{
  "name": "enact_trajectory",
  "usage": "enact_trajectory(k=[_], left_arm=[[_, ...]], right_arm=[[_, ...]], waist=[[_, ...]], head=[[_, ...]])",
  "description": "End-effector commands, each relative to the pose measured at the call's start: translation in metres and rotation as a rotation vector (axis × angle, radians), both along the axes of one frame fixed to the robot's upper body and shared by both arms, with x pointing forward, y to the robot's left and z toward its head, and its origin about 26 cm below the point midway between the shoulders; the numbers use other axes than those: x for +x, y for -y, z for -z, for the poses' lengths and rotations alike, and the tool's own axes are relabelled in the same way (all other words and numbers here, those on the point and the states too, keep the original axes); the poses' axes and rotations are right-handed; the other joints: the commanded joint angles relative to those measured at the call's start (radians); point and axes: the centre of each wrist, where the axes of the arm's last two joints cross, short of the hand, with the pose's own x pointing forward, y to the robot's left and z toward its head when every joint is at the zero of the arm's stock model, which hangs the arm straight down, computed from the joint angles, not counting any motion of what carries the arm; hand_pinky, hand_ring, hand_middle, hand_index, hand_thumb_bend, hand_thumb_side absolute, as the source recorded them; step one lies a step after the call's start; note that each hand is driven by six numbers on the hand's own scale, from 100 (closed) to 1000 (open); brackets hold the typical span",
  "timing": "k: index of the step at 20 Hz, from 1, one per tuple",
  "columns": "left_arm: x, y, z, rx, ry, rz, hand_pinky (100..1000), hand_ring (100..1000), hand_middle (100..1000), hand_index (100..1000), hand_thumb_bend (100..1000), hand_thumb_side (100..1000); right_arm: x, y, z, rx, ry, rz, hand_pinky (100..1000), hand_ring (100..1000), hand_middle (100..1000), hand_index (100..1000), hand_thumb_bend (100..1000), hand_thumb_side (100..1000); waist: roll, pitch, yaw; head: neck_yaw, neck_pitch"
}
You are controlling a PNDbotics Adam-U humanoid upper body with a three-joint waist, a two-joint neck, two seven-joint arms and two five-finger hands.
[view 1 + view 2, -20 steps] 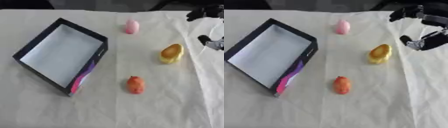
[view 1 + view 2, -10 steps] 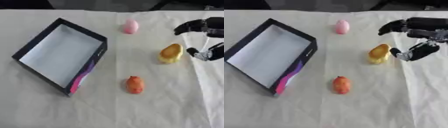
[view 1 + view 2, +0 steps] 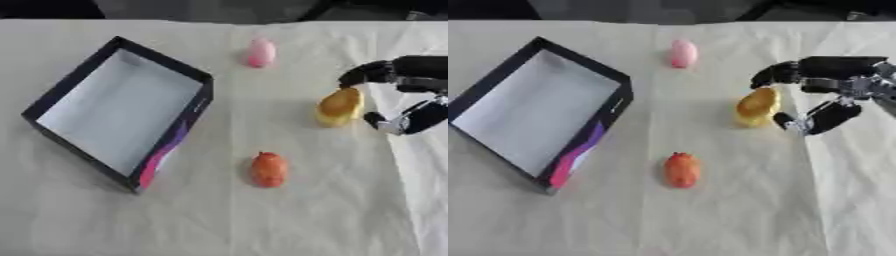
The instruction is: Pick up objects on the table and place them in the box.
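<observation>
A black box (image 3: pixel 77 85) with a white inside lies open and tilted at the left of the cloth. A yellow object (image 3: pixel 758 106) sits right of centre. My right hand (image 3: pixel 833 82) reaches in from the right, open, its fingers above the yellow object and its thumb (image 3: pixel 815 118) just right of it, apart from it or barely touching. An orange-red object (image 3: pixel 269 169) lies in the lower middle. A pink object (image 3: pixel 260 52) lies at the far middle. My left hand is not visible.
A cream cloth (image 3: pixel 219 220) with creases covers the table. The box's near wall (image 3: pixel 166 155) shows a pink and purple stripe. A dark edge runs along the far side of the table.
My right hand has moved left and down from the far right corner until its fingers bracket the yellow object. The objects and the box have stayed put.
</observation>
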Motion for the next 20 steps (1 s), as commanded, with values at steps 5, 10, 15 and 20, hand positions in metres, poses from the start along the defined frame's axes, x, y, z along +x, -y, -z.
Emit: enact_trajectory(k=[5, 10, 15, 20], left_arm=[[0.0, 0.001, -0.006, 0.003, 0.021, 0.016, 851, 736, 789, 905, 159, 721], [0.001, 0.003, -0.007, 0.002, 0.025, 0.021, 852, 736, 789, 905, 157, 724], [0.001, 0.004, -0.008, 0.001, 0.028, 0.025, 852, 736, 787, 904, 156, 726], [0.001, 0.004, -0.008, -0.005, 0.03, 0.023, 852, 734, 785, 900, 155, 728]], right_arm=[[0.012, 0.007, 0.002, -0.046, 0.049, 0.04, 920, 897, 946, 945, 100, 251], [0.018, 0.009, 0.01, -0.047, 0.061, 0.056, 917, 892, 944, 945, 100, 257], [0.022, 0.011, 0.019, -0.08, 0.051, 0.059, 913, 890, 941, 942, 143, 265], [0.026, 0.015, 0.028, -0.134, 0.022, 0.068, 911, 870, 942, 948, 224, 235]], waist=[[-0.005, 0.008, 0.005], [-0.006, 0.018, 0.009], [-0.006, 0.027, 0.013], [-0.008, 0.035, 0.016]], head=[[-0.007, -0.001], [-0.012, -0.001], [-0.014, -0.001], [-0.015, -0.001]])
